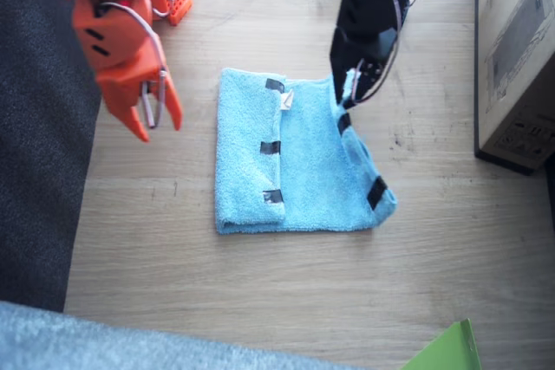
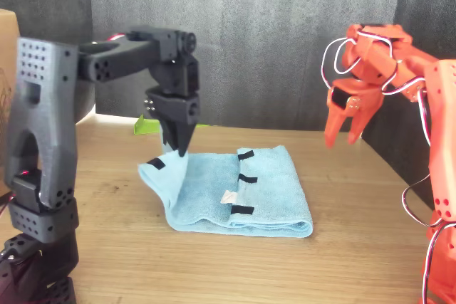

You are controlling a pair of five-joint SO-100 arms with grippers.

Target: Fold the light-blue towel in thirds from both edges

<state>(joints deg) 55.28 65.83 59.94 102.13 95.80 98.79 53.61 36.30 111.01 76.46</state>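
Fixed view, towel: the light-blue towel (image 1: 299, 162) lay on the wooden table (image 1: 260, 292), one taped side already folded onto its middle.
Fixed view, left gripper: the black left gripper (image 1: 354, 86) pinched the far corner of the unfolded edge (image 1: 360, 149), which rose up towards its jaws.
Fixed view, right gripper: the orange right gripper (image 1: 156, 119) hung beside the towel, apart from it, its fingers slightly parted and empty.
Front view, towel: the towel (image 2: 263, 190) showed its doubled thickness, which the overhead angle hid.
Front view, left gripper: the left gripper (image 2: 179, 149) was closed on the raised corner directly beneath it.
Handling: soft, light and floppy, I'd say; best taken at the taped edge, near a corner.
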